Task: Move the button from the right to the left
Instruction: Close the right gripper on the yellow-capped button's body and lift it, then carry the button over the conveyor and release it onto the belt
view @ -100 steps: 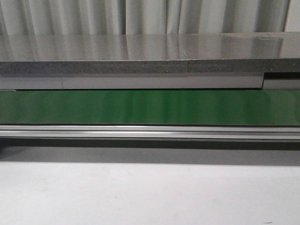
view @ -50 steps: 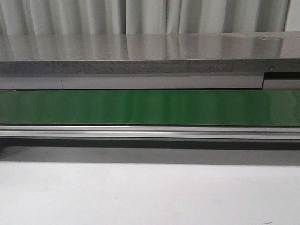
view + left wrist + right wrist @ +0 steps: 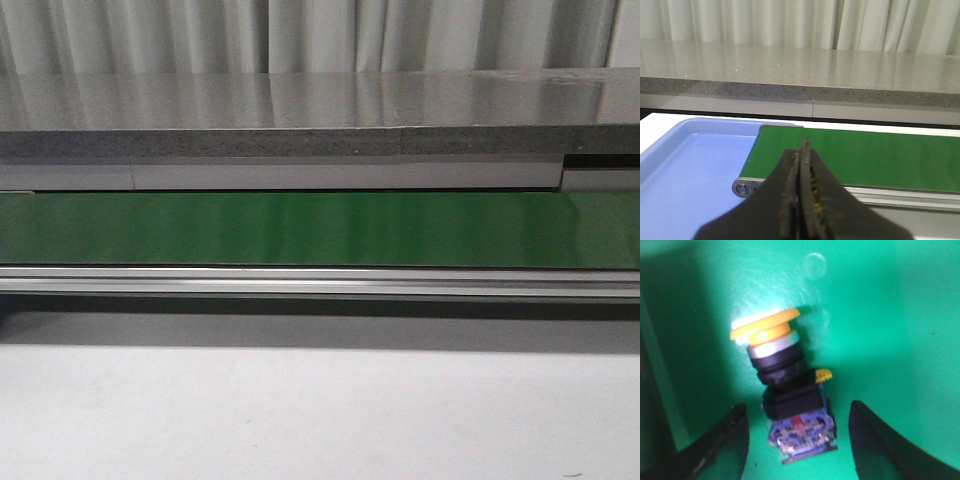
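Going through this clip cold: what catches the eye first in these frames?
The button stands out: in the right wrist view it lies on its side on a bright green surface, yellow-orange cap away from the fingers, between the open fingers of the right gripper, which do not touch it. In the left wrist view, the left gripper is shut, with a blue tray beyond it beside the end of the green conveyor belt.
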`<action>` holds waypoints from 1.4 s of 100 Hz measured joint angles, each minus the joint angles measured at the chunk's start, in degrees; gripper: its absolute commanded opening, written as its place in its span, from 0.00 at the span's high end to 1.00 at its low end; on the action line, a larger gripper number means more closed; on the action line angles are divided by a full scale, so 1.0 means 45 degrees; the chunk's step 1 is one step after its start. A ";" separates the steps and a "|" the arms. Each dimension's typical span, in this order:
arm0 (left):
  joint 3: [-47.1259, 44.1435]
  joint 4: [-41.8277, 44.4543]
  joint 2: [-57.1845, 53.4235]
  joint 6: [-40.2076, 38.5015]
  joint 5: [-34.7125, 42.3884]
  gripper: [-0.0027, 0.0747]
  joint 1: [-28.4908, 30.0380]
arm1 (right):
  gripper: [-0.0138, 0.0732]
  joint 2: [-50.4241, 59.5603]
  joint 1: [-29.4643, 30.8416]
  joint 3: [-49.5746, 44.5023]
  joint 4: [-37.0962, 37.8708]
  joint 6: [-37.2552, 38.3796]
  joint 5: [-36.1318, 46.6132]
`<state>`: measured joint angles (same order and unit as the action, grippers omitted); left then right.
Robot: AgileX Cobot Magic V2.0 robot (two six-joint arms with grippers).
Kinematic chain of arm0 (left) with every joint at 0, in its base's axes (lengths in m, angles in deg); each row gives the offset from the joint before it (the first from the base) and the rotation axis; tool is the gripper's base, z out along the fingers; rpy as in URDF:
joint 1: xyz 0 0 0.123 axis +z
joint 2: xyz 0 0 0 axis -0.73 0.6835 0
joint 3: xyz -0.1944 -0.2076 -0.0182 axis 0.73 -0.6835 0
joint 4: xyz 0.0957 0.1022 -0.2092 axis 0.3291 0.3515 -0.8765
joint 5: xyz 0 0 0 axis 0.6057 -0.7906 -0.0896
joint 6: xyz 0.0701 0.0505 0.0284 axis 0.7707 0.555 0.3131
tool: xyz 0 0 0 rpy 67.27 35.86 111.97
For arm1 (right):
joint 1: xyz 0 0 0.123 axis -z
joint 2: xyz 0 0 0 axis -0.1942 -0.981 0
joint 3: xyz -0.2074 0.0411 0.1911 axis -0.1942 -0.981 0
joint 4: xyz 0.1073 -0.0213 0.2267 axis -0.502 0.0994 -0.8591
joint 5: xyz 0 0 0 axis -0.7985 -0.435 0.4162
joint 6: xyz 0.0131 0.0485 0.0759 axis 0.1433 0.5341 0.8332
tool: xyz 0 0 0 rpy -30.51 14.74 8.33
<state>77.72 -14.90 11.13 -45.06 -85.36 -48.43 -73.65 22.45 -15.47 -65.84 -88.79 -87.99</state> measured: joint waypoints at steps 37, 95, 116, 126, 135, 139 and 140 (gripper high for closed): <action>0.0000 0.0000 0.0000 0.0000 0.0000 0.99 0.0000 | 0.66 -0.1039 -0.0328 0.0514 -0.0081 -0.0028 -0.0109; 0.0000 0.0000 0.0000 0.0000 0.0000 0.99 0.0000 | 0.70 0.2554 -0.0836 0.0864 0.0011 0.2559 -0.1872; 0.0000 0.0000 0.0000 0.0000 0.0000 0.99 0.0000 | 0.70 0.2960 -0.2319 0.0864 0.0244 0.2992 -0.2827; 0.0000 0.0000 0.0000 0.0000 0.0000 0.99 0.0000 | 0.70 0.2960 -0.2983 0.0748 0.0244 0.3224 -0.2802; 0.0000 0.0000 0.0000 0.0000 0.0000 0.99 0.0000 | 0.70 0.2757 -0.3239 0.0679 0.0244 0.3451 -0.2636; 0.0000 0.0000 0.0000 0.0000 0.0000 0.99 0.0000 | 0.70 0.2613 -0.3245 0.0617 0.0244 0.3514 -0.2446; 0.0000 0.0000 0.0000 0.0000 0.0000 0.99 0.0000 | 0.70 0.2566 -0.3245 0.0591 0.0244 0.3514 -0.2374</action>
<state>77.72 -14.90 11.13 -45.06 -85.36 -48.43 -62.10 7.85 -12.81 -64.74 -72.97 -98.68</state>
